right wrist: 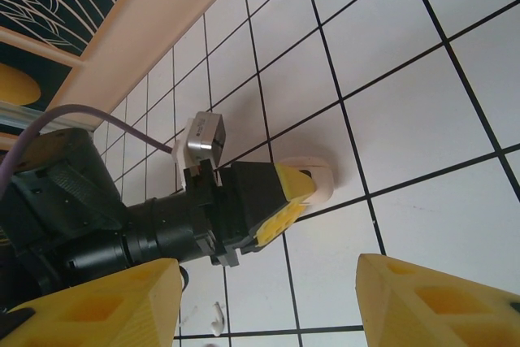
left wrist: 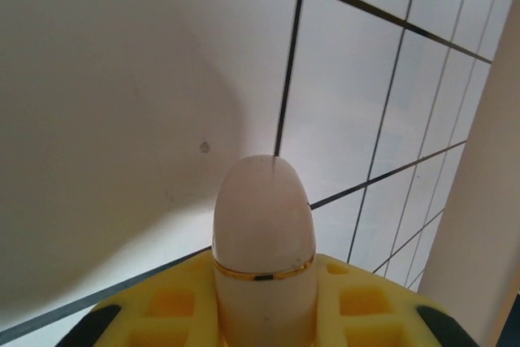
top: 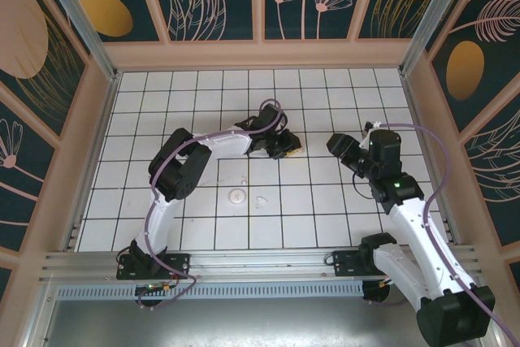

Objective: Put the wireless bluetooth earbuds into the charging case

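1. The left gripper (top: 284,149) is clamped on the pale pink rounded plastic charging case (left wrist: 264,233), low at the white tiled table (top: 325,217) (likely steadying it for loading). Its opening is hidden.
2. The tiny cream plastic earbuds (top: 260,200) lie at the case's seven o'clock, blurred.
3. The right gripper (right wrist: 268,267) waits at three o'clock, half-open and empty.

From the left wrist you get just the rounded top of the case (left wrist: 264,217); its lower part runs off the bottom edge, as do the yellow pads (left wrist: 357,302) flanking it. From the right wrist, the left tool (right wrist: 292,201) hides most of the case, leaving you a pale rim. From above, that tool covers it almost wholly. The earbuds (top: 260,201) by the disc (top: 236,195) are too small to make out. The right tool's (right wrist: 268,282) fingers (right wrist: 431,302) are cut off below.
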